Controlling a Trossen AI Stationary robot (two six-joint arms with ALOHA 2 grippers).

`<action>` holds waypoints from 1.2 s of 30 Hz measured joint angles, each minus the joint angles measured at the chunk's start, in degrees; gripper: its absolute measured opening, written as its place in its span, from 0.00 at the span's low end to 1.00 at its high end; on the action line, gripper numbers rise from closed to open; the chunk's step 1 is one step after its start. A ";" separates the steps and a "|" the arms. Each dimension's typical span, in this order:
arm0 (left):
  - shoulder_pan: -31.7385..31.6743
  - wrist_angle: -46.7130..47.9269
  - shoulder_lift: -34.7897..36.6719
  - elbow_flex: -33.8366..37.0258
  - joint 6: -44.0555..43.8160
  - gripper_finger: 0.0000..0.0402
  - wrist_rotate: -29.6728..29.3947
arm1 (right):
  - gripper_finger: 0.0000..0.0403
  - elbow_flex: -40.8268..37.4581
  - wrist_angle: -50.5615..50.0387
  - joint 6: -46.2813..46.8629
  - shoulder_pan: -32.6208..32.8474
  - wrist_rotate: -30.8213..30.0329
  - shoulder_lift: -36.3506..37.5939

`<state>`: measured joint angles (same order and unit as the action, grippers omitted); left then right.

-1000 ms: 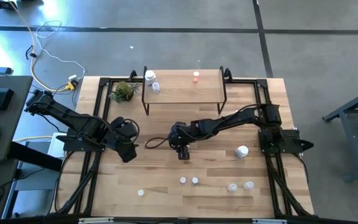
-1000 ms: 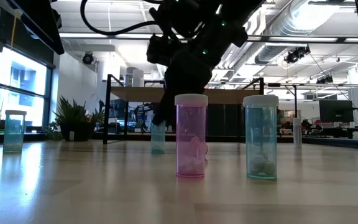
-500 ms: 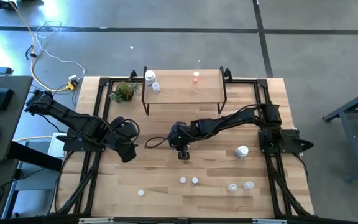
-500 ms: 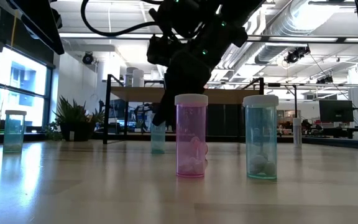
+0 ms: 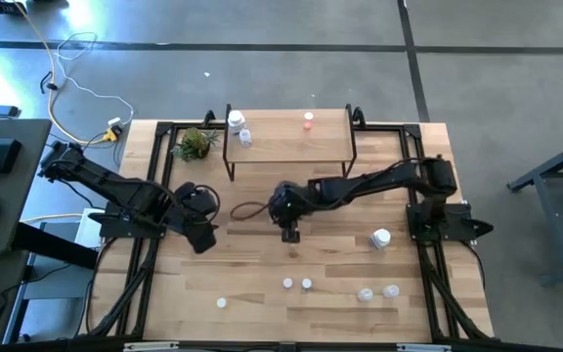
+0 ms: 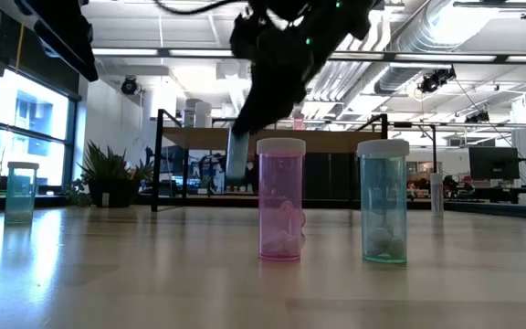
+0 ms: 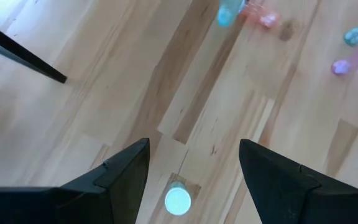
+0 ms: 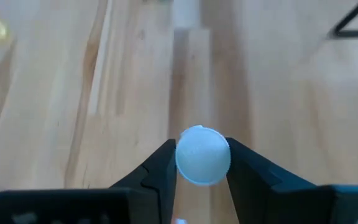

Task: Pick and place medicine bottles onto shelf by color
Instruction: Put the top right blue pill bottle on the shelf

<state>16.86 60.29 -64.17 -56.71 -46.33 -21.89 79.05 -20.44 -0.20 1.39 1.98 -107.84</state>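
My right gripper point(image 5: 291, 233) is over the middle of the table, in front of the shelf point(image 5: 288, 147), shut on a small pale teal bottle point(image 6: 237, 157) with a white cap point(image 8: 202, 155). My left gripper point(image 5: 203, 238) waits open and empty over the table's left part; its wrist view shows a white-capped bottle point(image 7: 178, 200) standing on the table below the gap between its fingers. A pink bottle point(image 6: 281, 199) and a teal bottle point(image 6: 383, 201) stand upright near the front edge. Two small bottles point(image 5: 245, 137) and one larger white bottle stand on the shelf. My right gripper pinches the bottle's top, at the sides of the white cap point(image 8: 202, 155), between its two fingers point(image 8: 160, 168). The fingers come from above, pointing down. The bottle hangs below them, tilted and lifted clear of the table.
Several more small bottles stand at the front of the table point(image 5: 365, 293), and one larger white bottle point(image 5: 380, 237) stands at the right. A green plant point(image 5: 195, 144) sits left of the shelf. Bare tabletop lies between the two grippers.
My right gripper has gone up and a little toward the shelf with the pale teal bottle. The bottle stood on the table before. Now it is lifted clear and hangs tilted.
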 joint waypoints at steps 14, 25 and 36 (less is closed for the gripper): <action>-5.08 -0.56 0.01 0.00 1.46 0.59 -3.75 | 0.27 0.00 -4.51 0.19 -9.93 -2.73 15.42; -10.25 -4.81 0.01 0.00 1.95 0.59 -7.13 | 0.27 0.00 -7.98 -2.16 -23.17 -4.71 25.55; -13.25 -4.82 -0.01 0.00 2.58 0.59 -7.30 | 0.27 0.00 -12.33 -7.46 -36.90 -5.05 26.78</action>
<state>3.61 55.47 -64.18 -56.71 -43.75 -29.19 79.05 -32.76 -7.66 -35.51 -3.07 -81.06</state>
